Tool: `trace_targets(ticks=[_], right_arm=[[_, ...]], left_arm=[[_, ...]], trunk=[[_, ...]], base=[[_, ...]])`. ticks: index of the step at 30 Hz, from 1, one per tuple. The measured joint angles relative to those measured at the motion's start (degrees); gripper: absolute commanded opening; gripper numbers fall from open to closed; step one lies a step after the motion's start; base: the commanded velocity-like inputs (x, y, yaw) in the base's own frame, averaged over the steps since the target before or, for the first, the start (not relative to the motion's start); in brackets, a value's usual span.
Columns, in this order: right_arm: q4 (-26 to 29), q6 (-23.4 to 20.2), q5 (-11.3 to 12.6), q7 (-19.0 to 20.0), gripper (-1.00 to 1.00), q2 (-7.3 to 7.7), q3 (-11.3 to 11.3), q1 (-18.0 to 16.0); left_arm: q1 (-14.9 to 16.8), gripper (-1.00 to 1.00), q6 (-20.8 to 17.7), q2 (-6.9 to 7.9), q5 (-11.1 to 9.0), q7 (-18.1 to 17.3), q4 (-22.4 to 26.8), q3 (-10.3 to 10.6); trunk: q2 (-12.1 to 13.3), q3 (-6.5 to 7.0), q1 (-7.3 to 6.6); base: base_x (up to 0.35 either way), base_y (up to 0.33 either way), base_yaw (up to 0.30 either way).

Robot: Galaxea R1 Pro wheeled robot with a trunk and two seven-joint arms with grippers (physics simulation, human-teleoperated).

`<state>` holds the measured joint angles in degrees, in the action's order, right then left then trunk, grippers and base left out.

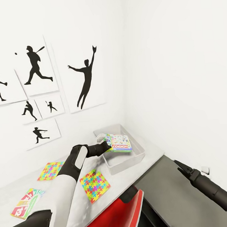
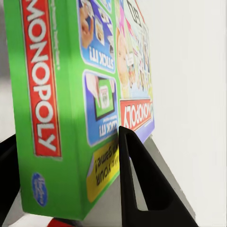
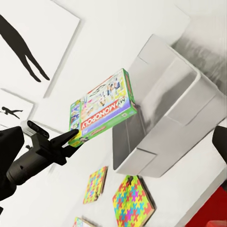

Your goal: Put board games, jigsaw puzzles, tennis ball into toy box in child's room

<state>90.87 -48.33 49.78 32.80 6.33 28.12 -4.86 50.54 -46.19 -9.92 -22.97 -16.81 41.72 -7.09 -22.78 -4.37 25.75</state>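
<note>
Left gripper (image 1: pixel 108 146) jaws pinching a board game (image 1: pixel 119 142), held over the toy box (image 1: pixel 138 156) mid-frame. Next: lower, let go. Right gripper (image 1: pixel 178 165) jaws: cannot tell.

Glossy printed cardboard board game (image 2: pixel 71 94), smooth matt grey plastic toy box (image 1: pixel 128 161), faintly marbled table (image 1: pixel 41 195).

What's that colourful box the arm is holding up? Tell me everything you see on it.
The board game is a flat rectangular Monopoly box that looks like printed cardboard, with green sides, red bands with white MONOPOLY lettering, and a busy cartoon face. The left gripper clamps it at one end, one black finger on each broad face. It hangs in the air, roughly level, over the light-grey toy box, not touching the bin or the table.
</note>
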Motion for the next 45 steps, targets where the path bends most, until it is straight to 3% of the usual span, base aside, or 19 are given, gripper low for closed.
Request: trace_targets(ticks=[4,9,28,31,34,37,45], right_arm=[[0.00,0.00,0.01,0.48,1.00,0.00,0.16,0.00],[-0.04,0.00,-0.07,1.77,1.00,0.00,0.58,0.08],[-0.09,-0.01,-0.08,2.20,1.00,0.00,0.98,0.09],[-0.09,-0.01,-0.08,2.21,1.00,0.00,0.98,0.09],[-0.09,-0.01,-0.08,2.24,1.00,0.00,1.02,0.09],[-0.09,-0.01,-0.04,2.63,1.00,0.00,1.48,0.09],[-0.16,-0.02,-0.08,4.05,1.00,0.00,2.48,0.09]], left_arm=[[0.02,-1.00,0.02,0.00,-1.61,0.00,0.01,1.70],[0.02,-1.00,0.18,0.00,-2.05,-0.01,0.01,3.17],[0.29,-1.00,0.56,0.00,-2.32,-0.02,0.05,3.49],[0.82,-1.00,0.53,0.00,-4.01,0.06,0.15,3.49],[1.19,-1.00,0.54,0.00,-7.14,0.53,0.37,3.50],[1.47,-1.00,0.59,0.00,-8.20,0.70,0.43,3.51],[1.77,-1.00,0.80,0.00,-8.57,0.85,0.37,3.55]], trunk=[[0.00,-0.38,0.00],[0.00,-0.84,0.00],[-0.01,-2.62,0.00],[-0.01,-2.90,0.00],[-0.01,-3.19,0.00],[-0.01,-3.47,0.00],[-0.01,-4.22,0.00]], base=[[0.000,0.000,0.000],[0.000,0.000,0.000],[0.000,0.000,0.000],[0.000,0.000,0.000],[0.000,0.000,0.000],[0.000,0.000,0.000],[0.000,0.000,0.000]])
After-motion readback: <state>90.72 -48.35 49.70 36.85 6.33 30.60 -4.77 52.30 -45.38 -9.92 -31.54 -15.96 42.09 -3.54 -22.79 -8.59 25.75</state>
